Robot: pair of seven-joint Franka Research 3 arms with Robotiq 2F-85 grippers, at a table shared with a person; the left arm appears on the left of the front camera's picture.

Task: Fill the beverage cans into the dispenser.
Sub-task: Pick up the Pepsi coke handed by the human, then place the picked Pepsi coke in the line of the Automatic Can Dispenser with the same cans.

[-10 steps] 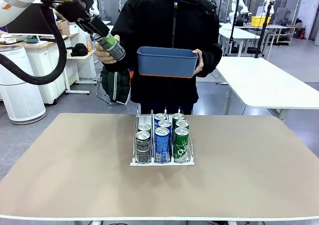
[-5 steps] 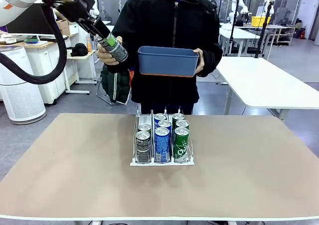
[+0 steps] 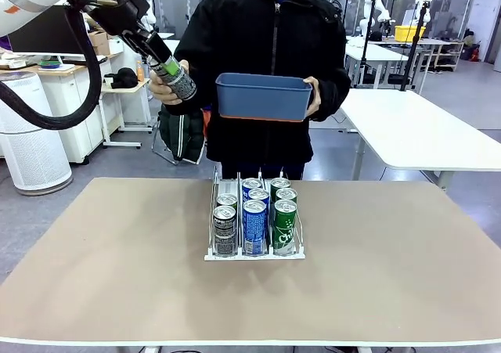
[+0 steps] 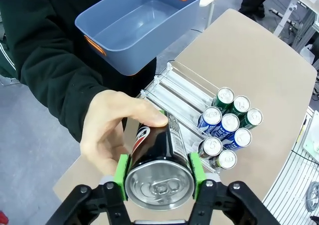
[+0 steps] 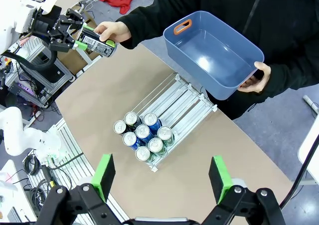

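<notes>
My left gripper (image 3: pixel 162 61) is up at the far left, shut on the top end of a black beverage can (image 3: pixel 178 81). In the left wrist view its green pads (image 4: pixel 122 171) clamp the can (image 4: pixel 158 150), and the person's hand (image 4: pixel 112 130) still wraps the can's body. The dispenser (image 3: pixel 227 185) stands mid-table with two black cans (image 3: pixel 225 229), three blue ones (image 3: pixel 254 226) and three green ones (image 3: pixel 284 226) at the front of its lanes. My right gripper (image 5: pixel 162 177) hangs open high up to the right of the dispenser (image 5: pixel 185 103), holding nothing.
The person at the far side holds an empty blue bin (image 3: pixel 264 96) in the other hand (image 5: pixel 255 80), above the table's far edge. The back halves of the dispenser lanes (image 4: pixel 179 88) are bare. Bare tan tabletop (image 3: pixel 117 251) surrounds the rack.
The left gripper and the black can have shifted only slightly. The person's hand stays on the can and the bin has not moved.
</notes>
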